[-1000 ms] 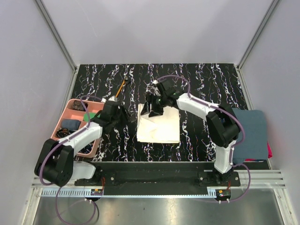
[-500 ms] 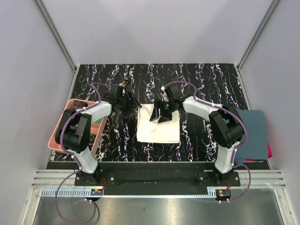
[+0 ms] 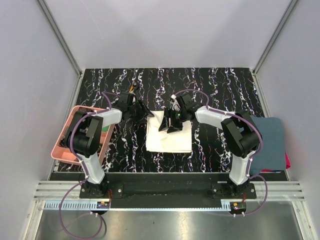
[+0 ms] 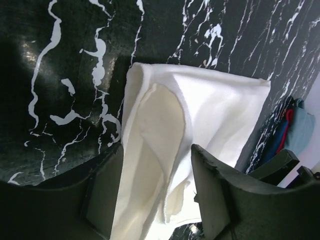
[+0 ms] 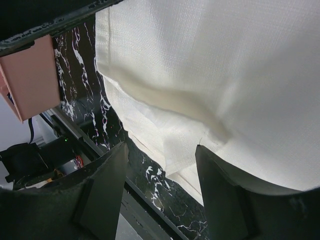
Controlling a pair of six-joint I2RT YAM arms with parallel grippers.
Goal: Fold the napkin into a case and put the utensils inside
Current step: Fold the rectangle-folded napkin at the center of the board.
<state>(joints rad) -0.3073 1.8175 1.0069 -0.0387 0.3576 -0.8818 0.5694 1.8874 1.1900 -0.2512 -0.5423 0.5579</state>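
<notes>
Well, from above, one napkin (image 3: 169,136) lies on the bench (image 3: 225,85), with two tools at its far edge and one orange-handled stick (image 3: 132,90) behind.

At the left wrist, the left tool (image 4: 157,165) is open around a loose corner, which might slip out.

At the right wrist, the right tool (image 5: 161,160) is open over the cloth and may bunch it.

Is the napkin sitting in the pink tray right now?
No, the napkin lies flat on the black marbled table, to the right of the pink tray.
</notes>
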